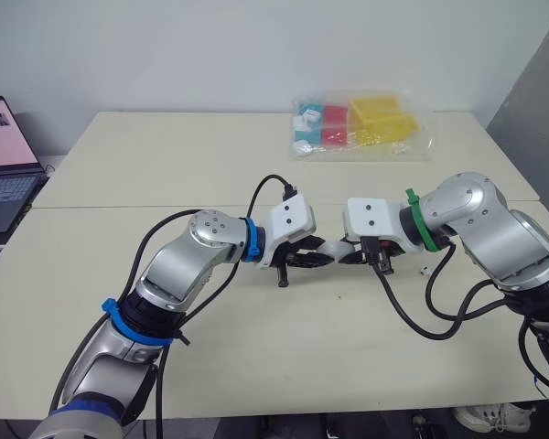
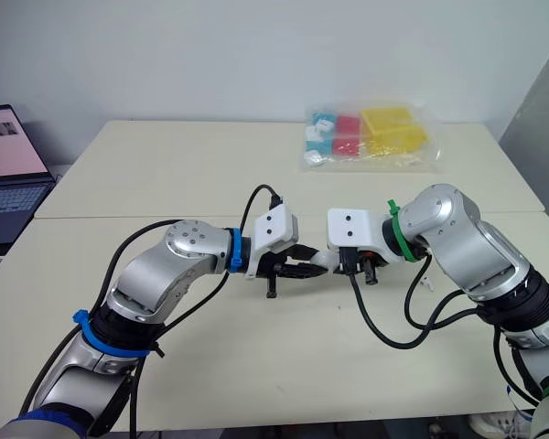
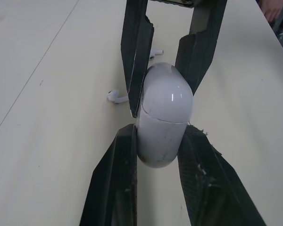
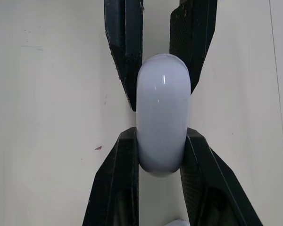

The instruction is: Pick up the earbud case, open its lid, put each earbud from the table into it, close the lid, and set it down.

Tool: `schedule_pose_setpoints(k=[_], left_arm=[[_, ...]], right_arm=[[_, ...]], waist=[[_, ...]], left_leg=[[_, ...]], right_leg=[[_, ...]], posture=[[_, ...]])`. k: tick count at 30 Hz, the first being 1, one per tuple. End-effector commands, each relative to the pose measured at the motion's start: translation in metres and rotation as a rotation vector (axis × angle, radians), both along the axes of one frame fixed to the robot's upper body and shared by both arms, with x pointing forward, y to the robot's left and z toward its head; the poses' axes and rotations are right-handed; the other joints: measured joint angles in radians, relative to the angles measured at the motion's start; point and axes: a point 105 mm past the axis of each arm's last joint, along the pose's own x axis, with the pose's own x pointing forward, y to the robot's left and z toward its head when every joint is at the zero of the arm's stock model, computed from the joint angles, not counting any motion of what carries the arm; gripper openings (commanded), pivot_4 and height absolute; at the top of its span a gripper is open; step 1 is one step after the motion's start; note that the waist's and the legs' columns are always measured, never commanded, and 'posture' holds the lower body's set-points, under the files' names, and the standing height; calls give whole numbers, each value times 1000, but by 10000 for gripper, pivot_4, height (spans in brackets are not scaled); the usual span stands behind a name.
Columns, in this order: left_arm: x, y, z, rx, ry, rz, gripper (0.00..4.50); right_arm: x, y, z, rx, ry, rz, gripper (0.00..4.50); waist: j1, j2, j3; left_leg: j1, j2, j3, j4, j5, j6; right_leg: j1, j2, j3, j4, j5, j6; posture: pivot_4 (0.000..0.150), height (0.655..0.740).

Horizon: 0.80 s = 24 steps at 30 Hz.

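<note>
**Between the two grippers, at mid-table: case held, lid not yet open**

Over the middle of the pale beige table (image 1: 165, 155), in the head views, the small white glossy plastic earbud case (image 1: 333, 249) hangs low. It sits between the left gripper (image 1: 318, 261) and the right gripper (image 1: 349, 257), which meet tip to tip.

In the left wrist view, the left gripper's black fingers (image 3: 114, 179) pinch the body of the case. The right gripper's fingers (image 3: 137, 56) pinch its rounded lid end from the opposite side. The seam is a thin closed line, so the lid is shut. One small white earbud (image 3: 116, 97) lies on the table to the left of the case, and a second earbud (image 3: 154, 52) lies beyond the case.

In the right wrist view, each pair of jaws clamps one end of the case, and no seam shows from this side.

I judge that the step in hand is passing the case from the right gripper to the left. The next move calls for the left gripper to hold the body firmly while the right lets go. I cannot tell where the hinge is.
</note>
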Motion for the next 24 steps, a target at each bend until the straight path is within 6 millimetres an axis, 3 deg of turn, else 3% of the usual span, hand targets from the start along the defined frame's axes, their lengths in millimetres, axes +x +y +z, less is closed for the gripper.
schedule_pose_setpoints(k=[1, 16, 24], left_arm=[[1, 1, 9, -26, -40, 9, 8068], [-2, 0, 9, -45, -35, -3, 8068], [0, 9, 1, -44, -29, 18, 8011]], right_arm=[[-4, 2, 11, 13, -41, 26, 7643], [-10, 4, 8, 15, 10, 50, 7643], [-5, -16, 14, -6, -7, -18, 35226]], waist=[[0, 0, 0], [0, 0, 0], [0, 0, 0]], left_leg=[[0, 0, 0, 0, 0, 0], [0, 0, 0, 0, 0, 0], [0, 0, 0, 0, 0, 0]], right_leg=[[0, 0, 0, 0, 0, 0], [0, 0, 0, 0, 0, 0], [0, 0, 0, 0, 0, 0]], posture=[[1500, 7400], [1500, 7400], [1500, 7400]])
